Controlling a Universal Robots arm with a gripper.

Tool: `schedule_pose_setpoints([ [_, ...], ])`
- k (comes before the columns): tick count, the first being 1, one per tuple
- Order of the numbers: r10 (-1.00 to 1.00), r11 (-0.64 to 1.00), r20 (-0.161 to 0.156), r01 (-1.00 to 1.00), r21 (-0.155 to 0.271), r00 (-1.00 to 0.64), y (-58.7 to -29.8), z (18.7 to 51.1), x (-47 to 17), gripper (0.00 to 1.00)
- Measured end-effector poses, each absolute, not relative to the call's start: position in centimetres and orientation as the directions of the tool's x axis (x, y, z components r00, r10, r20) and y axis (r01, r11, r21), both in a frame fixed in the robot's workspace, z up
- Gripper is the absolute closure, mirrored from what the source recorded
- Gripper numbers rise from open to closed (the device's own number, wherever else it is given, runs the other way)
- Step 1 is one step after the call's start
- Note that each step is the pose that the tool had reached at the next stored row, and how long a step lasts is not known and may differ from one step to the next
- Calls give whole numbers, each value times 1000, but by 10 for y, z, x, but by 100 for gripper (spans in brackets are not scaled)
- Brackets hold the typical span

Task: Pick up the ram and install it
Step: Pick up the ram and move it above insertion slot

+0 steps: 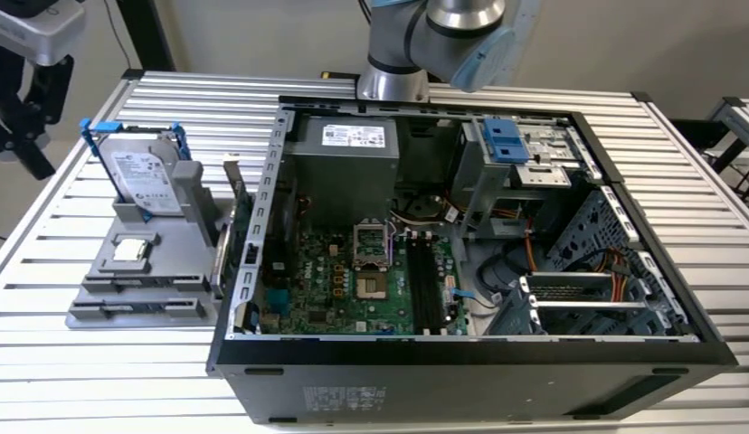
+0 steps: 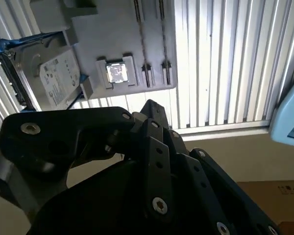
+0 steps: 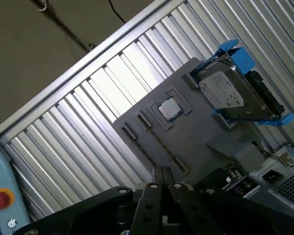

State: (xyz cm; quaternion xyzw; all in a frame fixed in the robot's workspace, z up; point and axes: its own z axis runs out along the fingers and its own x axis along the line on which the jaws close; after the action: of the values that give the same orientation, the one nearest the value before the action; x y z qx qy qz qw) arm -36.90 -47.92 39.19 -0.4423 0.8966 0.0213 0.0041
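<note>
The ram [image 1: 151, 307] is a thin dark stick lying along the front row of the grey holder tray [image 1: 109, 271], on the exterior view's left beside the open computer case. In the first wrist view it shows as a thin line [image 3: 161, 143] across the tray. My gripper [image 1: 37, 158] hangs high at the exterior view's far left, above and beyond the tray, touching nothing. In both wrist views its black linkages [image 3: 161, 174] [image 2: 152, 107] converge with the fingertips together and nothing between them.
A hard drive in a blue bracket [image 1: 146, 176] stands upright on the tray, with a square silver processor [image 1: 133, 251] in front of it. The open case [image 1: 471, 271] holds the motherboard with long black slots [image 1: 425, 280]. The slatted table's edge [image 3: 63, 78] borders the floor.
</note>
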Motion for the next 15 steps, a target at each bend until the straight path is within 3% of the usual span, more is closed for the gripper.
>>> schedule_pose_setpoints([
  [15,-926,377,-36,-926,16,-377,-479,390,-369,100],
])
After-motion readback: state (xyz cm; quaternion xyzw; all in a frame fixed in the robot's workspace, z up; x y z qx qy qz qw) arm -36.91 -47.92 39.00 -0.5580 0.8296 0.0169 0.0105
